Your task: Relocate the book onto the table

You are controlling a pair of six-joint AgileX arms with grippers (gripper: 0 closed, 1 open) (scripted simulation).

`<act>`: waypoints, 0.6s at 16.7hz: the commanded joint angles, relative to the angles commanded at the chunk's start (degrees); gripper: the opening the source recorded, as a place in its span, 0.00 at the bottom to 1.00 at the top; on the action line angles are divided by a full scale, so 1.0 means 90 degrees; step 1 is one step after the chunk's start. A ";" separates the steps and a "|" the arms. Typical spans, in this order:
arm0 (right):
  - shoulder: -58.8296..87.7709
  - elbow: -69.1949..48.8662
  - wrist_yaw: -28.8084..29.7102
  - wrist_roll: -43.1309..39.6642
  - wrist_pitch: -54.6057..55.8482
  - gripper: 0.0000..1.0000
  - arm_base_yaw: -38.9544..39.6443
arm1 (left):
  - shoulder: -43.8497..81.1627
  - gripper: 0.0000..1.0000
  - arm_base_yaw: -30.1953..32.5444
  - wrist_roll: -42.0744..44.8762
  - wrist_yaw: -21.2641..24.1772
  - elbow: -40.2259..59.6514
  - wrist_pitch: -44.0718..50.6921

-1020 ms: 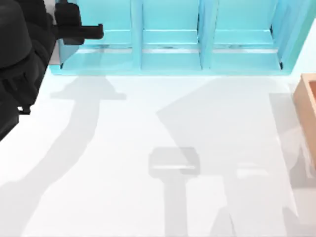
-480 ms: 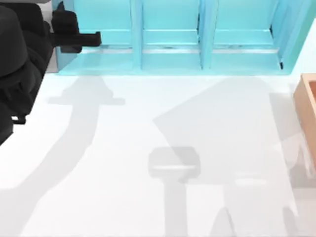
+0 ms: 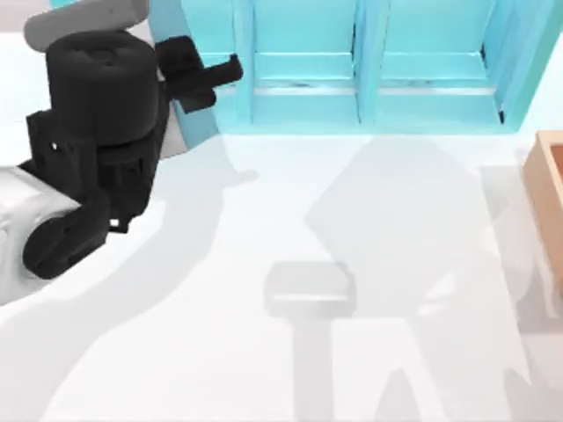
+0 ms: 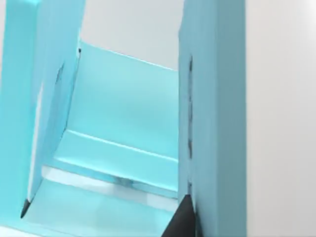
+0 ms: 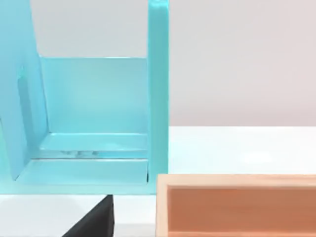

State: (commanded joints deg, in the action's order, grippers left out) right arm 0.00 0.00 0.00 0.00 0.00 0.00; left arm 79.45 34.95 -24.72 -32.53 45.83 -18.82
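Left gripper at shelf front | opening: cannot tell | table

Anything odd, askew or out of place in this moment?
Nothing looks damaged or spilled. The shelf stands square at the table's far edge, the wooden box at the right. The left gripper sits at the shelf's leftmost compartment.

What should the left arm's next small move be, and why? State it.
Probably ease the left gripper away from the shelf's leftmost compartment, out over the table. It hovers at that compartment's front edge, and it already holds the book, so the book can now go to the table.
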 joint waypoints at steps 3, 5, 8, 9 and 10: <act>0.0000 0.0000 0.0000 0.0000 0.0000 1.00 0.0000 | 0.0637 0.00 0.0592 -0.1673 -0.0646 0.0266 0.0198; 0.0000 0.0000 0.0000 0.0000 0.0000 1.00 0.0000 | 0.1068 0.00 0.1017 -0.2909 -0.1102 0.0449 0.0346; 0.0000 0.0000 0.0000 0.0000 0.0000 1.00 0.0000 | 0.1687 0.00 0.1668 -0.4861 -0.1793 0.0711 0.0589; 0.0000 0.0000 0.0000 0.0000 0.0000 1.00 0.0000 | 0.1882 0.00 0.1884 -0.5522 -0.2021 0.0792 0.0674; 0.0000 0.0000 0.0000 0.0000 0.0000 1.00 0.0000 | 0.2066 0.00 0.2094 -0.6179 -0.2243 0.0869 0.0761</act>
State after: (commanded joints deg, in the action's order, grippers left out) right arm 0.00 0.00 0.00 0.00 0.00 0.00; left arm 98.05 53.80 -80.32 -52.72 53.65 -11.98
